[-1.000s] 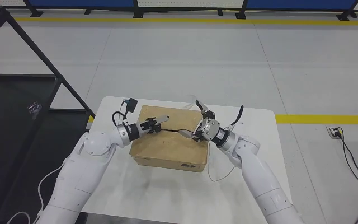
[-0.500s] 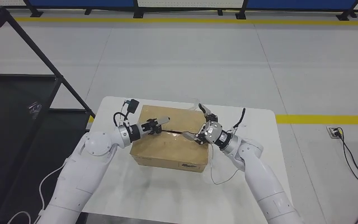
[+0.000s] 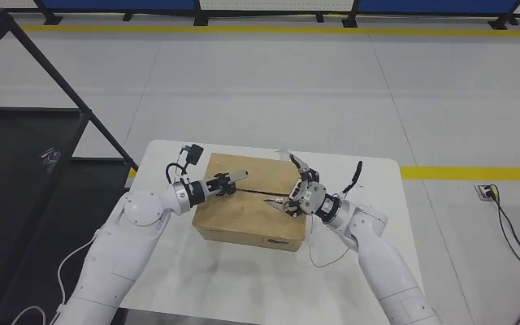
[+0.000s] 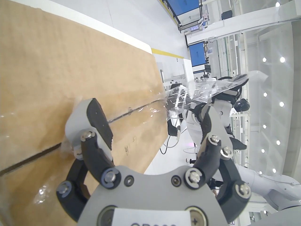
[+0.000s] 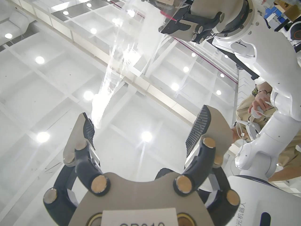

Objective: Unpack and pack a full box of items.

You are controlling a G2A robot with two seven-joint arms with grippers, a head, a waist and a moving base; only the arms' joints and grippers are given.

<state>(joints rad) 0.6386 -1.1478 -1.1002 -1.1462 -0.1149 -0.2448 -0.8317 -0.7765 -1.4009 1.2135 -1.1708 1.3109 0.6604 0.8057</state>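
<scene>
Left hand (image 4: 150, 108) spread over box (image 4: 47, 59) — tape strip (image 5: 122, 55) touching spread right hand (image 5: 145, 115).

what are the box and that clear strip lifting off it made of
The box looks like plain brown cardboard, matte and uncoated: its surface shows a faint fibrous grain and pale raw edges. The clear strip is probably thin plastic packing tape, glossy: it is see-through, wrinkled, and catches bright glints.
</scene>
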